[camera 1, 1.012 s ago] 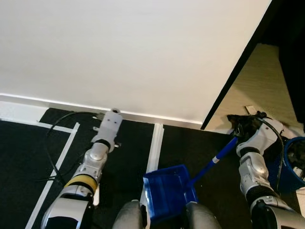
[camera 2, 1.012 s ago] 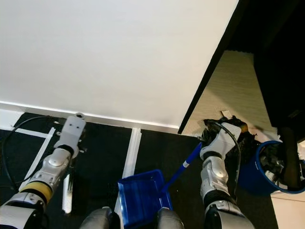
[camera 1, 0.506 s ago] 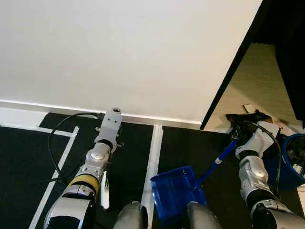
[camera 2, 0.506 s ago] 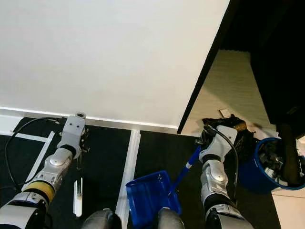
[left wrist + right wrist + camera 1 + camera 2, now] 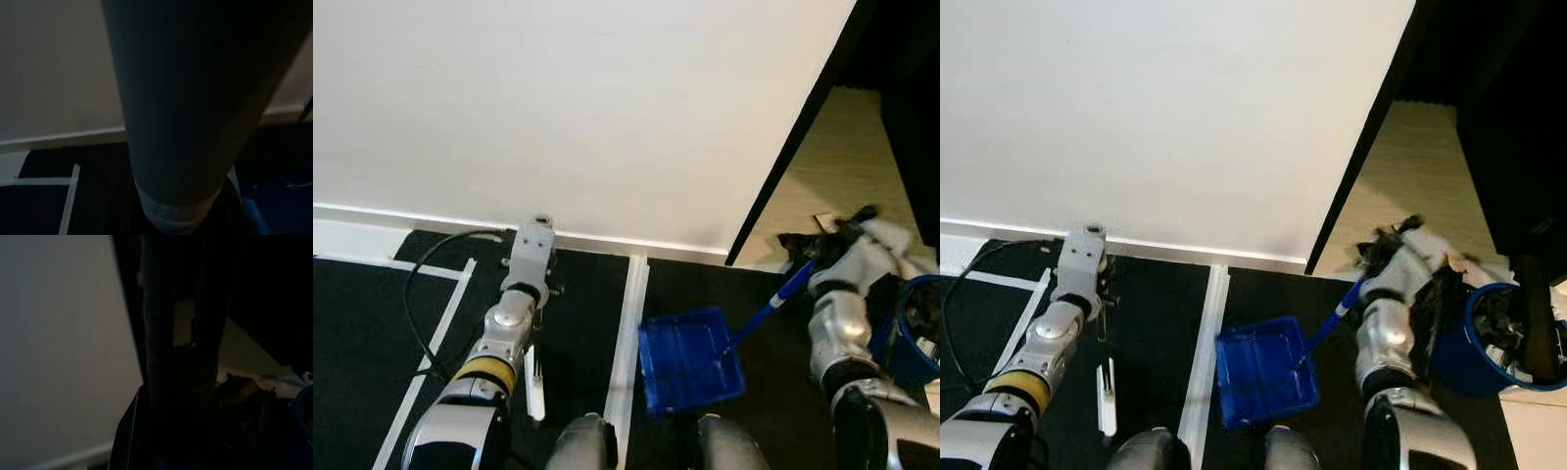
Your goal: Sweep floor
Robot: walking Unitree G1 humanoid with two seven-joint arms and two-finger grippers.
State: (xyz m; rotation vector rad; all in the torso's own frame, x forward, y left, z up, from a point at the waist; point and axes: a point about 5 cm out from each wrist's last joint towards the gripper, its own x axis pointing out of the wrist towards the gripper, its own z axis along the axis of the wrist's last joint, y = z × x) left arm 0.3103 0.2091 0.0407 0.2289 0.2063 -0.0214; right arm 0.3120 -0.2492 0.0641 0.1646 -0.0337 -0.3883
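While the right gripper (image 5: 808, 262) gripped the top of the blue dustpan handle (image 5: 771, 305), its fingers clamped round it, the handle sloped down and inward from it to the blue dustpan (image 5: 689, 359), which lay on the black floor (image 5: 578, 323) in front of the robot's knees. Just beyond that gripper lay a dark heap of debris (image 5: 1449, 284) on the tan carpet (image 5: 842, 166), and a blue bucket (image 5: 1503, 343) stood close on its outer side. The left gripper (image 5: 532, 257) was held low near the white baseboard (image 5: 431, 217); whether its fingers were apart or together could not be told, though a thick dark pole (image 5: 195, 112) crossed its wrist view. Below it a thin white stick (image 5: 536, 382) hung from it. A black cable (image 5: 421, 294) looped to its outer side, beside white tape lines (image 5: 625, 343). A white wall (image 5: 558, 108) rose ahead.
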